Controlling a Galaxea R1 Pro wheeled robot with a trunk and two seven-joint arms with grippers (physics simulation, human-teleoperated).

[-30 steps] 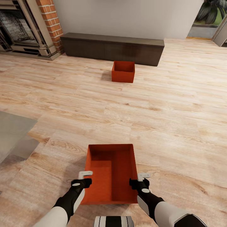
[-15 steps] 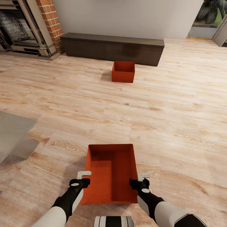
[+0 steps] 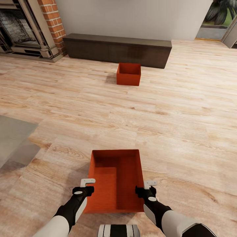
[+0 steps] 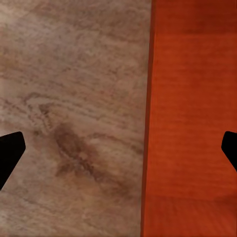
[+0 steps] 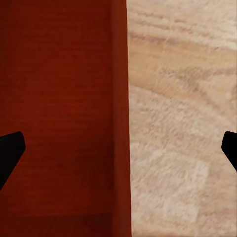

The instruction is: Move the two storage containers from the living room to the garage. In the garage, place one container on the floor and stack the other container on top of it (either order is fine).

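A robot on the living room's wood plank floor [image 3: 184,108] poises both claws at the near storage container [image 3: 116,179], an orange-red open-top bin resting empty on the planks just ahead of its trunk. The left claw [image 3: 86,185] hovers at the bin's left long wall, the right claw [image 3: 147,187] at its right long wall; each wrist view shows the fingers spread wide with a thin wall edge running between them, one finger over the bin's inside and the other over bare planks, nothing gripped yet. The bin looks light and stiff, with smooth, thin flat walls that could slip or flex under a hard pinch, so a two-sided hold on opposite rims near the middle of each long wall seems the steadiest way to keep it level. Well beyond it, the second storage container [image 3: 128,74] sits on the planks just before the long dark bench [image 3: 115,49], with the brick fireplace [image 3: 52,23] beyond and to the near bin's left.
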